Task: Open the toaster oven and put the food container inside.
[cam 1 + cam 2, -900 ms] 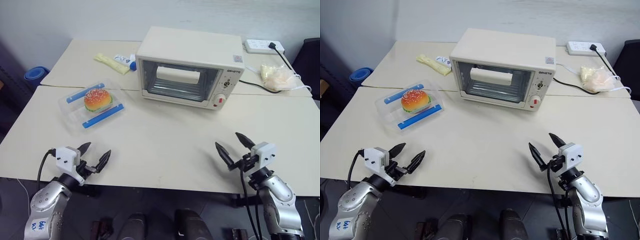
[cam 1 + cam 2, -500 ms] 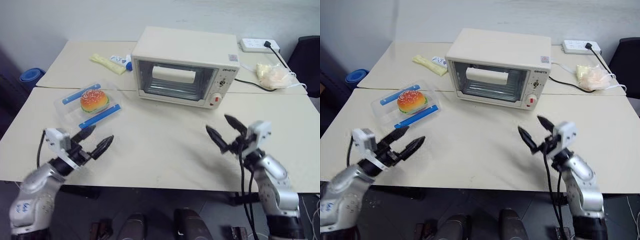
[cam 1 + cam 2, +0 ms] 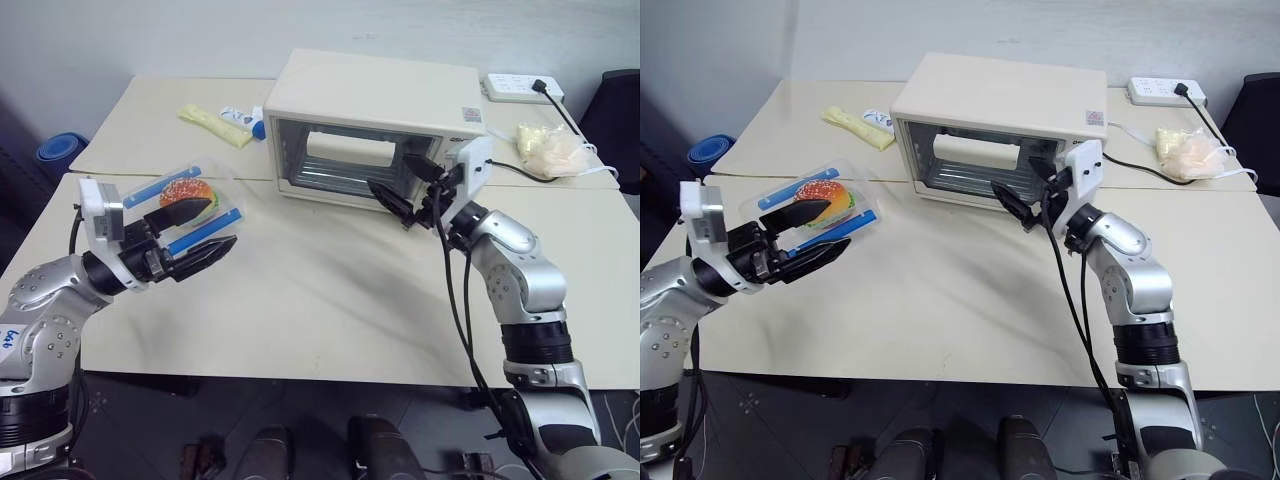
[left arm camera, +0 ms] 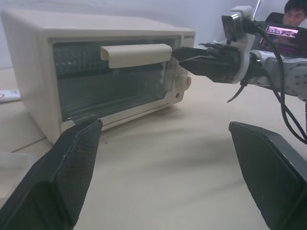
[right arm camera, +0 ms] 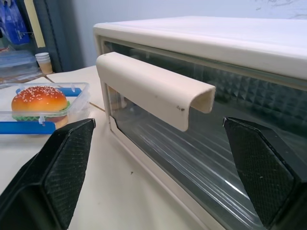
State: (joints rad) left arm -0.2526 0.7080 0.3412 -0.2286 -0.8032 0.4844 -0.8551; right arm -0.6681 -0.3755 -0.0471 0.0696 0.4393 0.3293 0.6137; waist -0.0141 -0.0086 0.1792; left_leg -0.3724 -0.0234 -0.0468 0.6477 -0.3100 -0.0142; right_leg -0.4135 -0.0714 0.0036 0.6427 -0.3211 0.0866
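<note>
The cream-white toaster oven (image 3: 370,130) stands at the back of the table, glass door shut, its cream bar handle (image 5: 153,88) across the upper door. The clear food container (image 3: 180,205), with two blue side clips and a toy hamburger inside, lies flat to its left, well apart.

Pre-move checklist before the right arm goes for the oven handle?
1. Toaster oven door shut, to be opened: ok.
2. Right gripper jaws open, empty: ok.
3. Handle lies ahead between the right jaws, not yet touched: ok.
4. Left gripper jaws open, empty, clear of the door: ok.
5. Food container on the table, clips shut, burger inside: ok.
6. Room for the door to swing down: cannot tell.
</note>
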